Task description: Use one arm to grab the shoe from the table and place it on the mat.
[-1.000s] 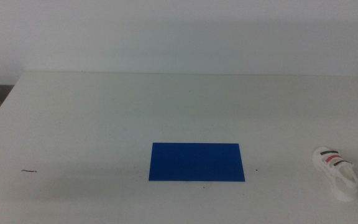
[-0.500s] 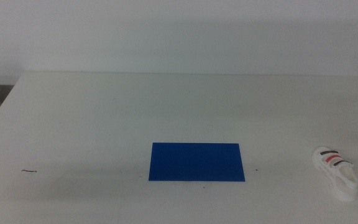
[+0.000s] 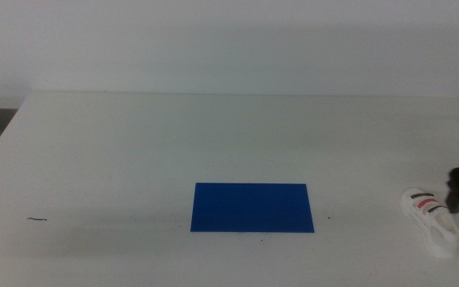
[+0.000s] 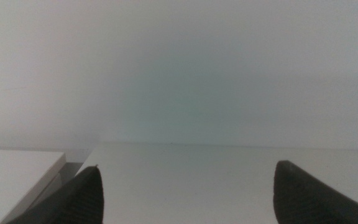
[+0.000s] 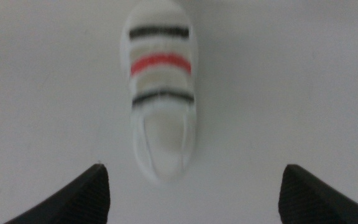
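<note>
Jaws of the right gripper [image 5: 191, 186] hang spread wide above the small white strapped shoe [image 5: 160, 93] near the white desk's [image 3: 229, 135] right edge, well apart from the flat dark-blue mat [image 3: 252, 207]. It looks light and stiff-soled; pinch across its sides. Left gripper [image 4: 185, 193] waits, jaws parted.

Middle view: camera high at near edge of table [image 3: 134, 135], faces forward and down, takes in whole tabletop to far edge and wall behind.

Left wrist view: camera low near table's left edge, faces level across surface toward wall; own jaws wide apart at frame bottom.

Right wrist view: camera close above shoe [image 5: 159, 87], faces straight down near table's right edge.

Shared: shoe [image 3: 432, 218] and surrounding tabletop appear in middle and right wrist views.
</note>
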`<action>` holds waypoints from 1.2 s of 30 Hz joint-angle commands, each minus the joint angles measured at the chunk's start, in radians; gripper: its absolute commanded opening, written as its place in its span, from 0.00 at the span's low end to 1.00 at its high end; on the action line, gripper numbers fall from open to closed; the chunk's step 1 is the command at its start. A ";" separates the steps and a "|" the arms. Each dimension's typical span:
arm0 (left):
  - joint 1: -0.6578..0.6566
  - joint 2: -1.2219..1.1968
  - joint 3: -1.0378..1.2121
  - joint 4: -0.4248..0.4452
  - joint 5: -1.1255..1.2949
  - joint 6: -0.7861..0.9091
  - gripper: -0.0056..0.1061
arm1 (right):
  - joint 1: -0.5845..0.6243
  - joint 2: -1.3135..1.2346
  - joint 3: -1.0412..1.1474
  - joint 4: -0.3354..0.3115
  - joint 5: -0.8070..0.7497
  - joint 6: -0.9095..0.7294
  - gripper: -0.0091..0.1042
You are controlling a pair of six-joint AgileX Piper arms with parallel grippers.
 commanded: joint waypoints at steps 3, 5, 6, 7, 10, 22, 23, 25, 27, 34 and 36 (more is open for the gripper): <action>0.000 -0.004 0.000 0.000 -0.011 -0.001 0.89 | 0.039 0.096 -0.008 -0.030 -0.126 0.008 0.90; 0.000 -0.004 0.000 0.000 -0.011 -0.001 0.89 | 0.052 0.132 -0.008 -0.030 -0.154 0.008 0.90; 0.000 -0.004 0.000 0.000 -0.011 -0.001 0.89 | 0.057 0.152 -0.008 -0.030 -0.165 0.013 0.90; 0.000 -0.004 0.000 0.000 -0.011 -0.001 0.89 | 0.059 0.174 -0.008 -0.032 -0.178 0.021 0.90; 0.000 -0.004 0.000 0.000 -0.011 -0.001 0.89 | 0.059 0.238 -0.008 -0.043 -0.207 0.051 0.90; 0.000 -0.004 0.000 0.000 -0.011 -0.001 0.89 | 0.088 0.329 -0.037 -0.050 -0.171 0.120 0.22; 0.000 -0.004 0.000 0.000 -0.011 -0.001 0.89 | 0.104 0.323 -0.060 -0.058 -0.143 0.143 0.17; 0.000 -0.004 0.000 0.000 -0.011 -0.001 0.89 | 0.160 0.319 -0.143 -0.094 -0.053 0.184 0.13; 0.000 -0.004 0.000 0.000 -0.011 -0.001 0.89 | 0.224 0.327 -0.236 -0.121 0.015 0.211 0.13; 0.000 -0.004 0.000 0.000 -0.011 -0.001 0.89 | 0.492 0.477 -0.559 -0.113 0.066 0.279 0.14; 0.000 -0.004 0.000 0.000 -0.011 -0.001 0.89 | 0.546 0.534 -0.628 -0.108 0.093 0.299 0.14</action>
